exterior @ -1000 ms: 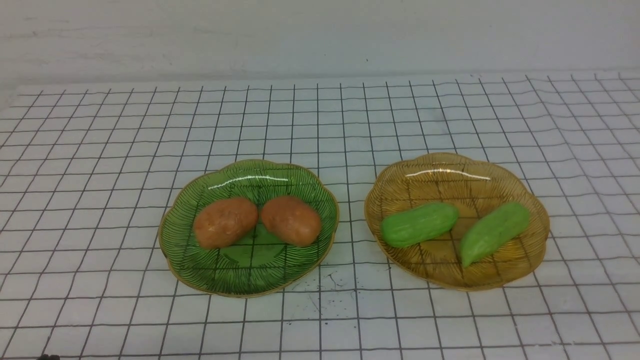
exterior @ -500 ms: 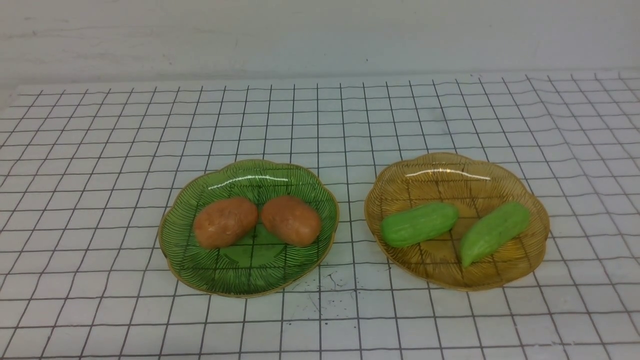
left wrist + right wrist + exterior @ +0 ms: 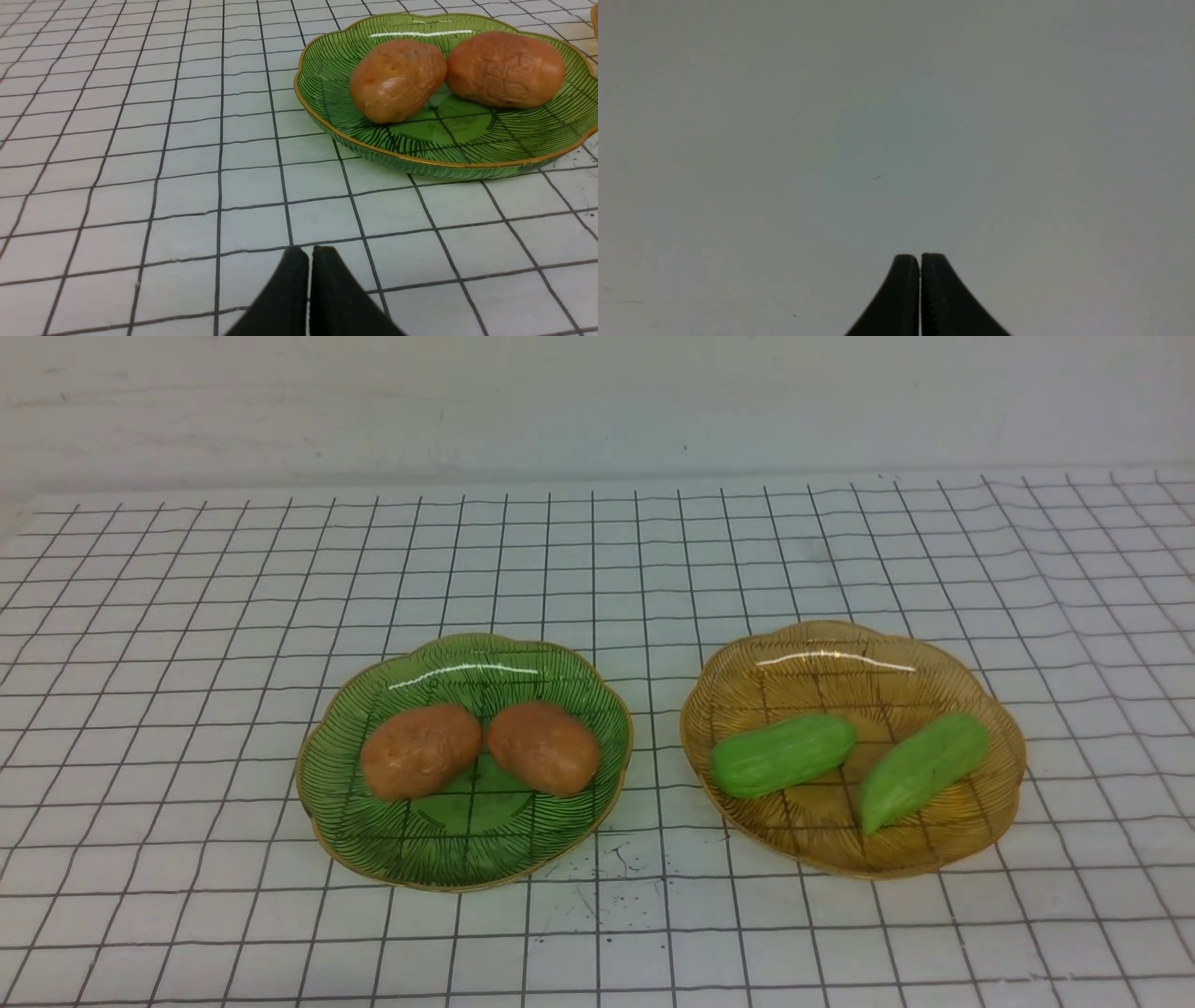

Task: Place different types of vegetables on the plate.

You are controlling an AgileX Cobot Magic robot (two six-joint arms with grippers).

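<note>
Where plated: potatoes (image 3: pixel 481 749) green plate (image 3: pixel 467 849)

We note desk (image 3: pixel 187 616) w/ white black-grid cloth, dark specks (image 3: pixel 607 873) nr front, pale wall (image 3: pixel 597 401) behind.

A white bench (image 3: pixel 597 569) ruled with a thin black grid carries two scalloped, ribbed glass plates with gold rims. The translucent green plate (image 3: pixel 373 840) sits left of centre; the translucent amber plate (image 3: pixel 934 854) sits just beside it to the right, apart. Small dark specks (image 3: pixel 607 868) mark the bench between them.
</note>
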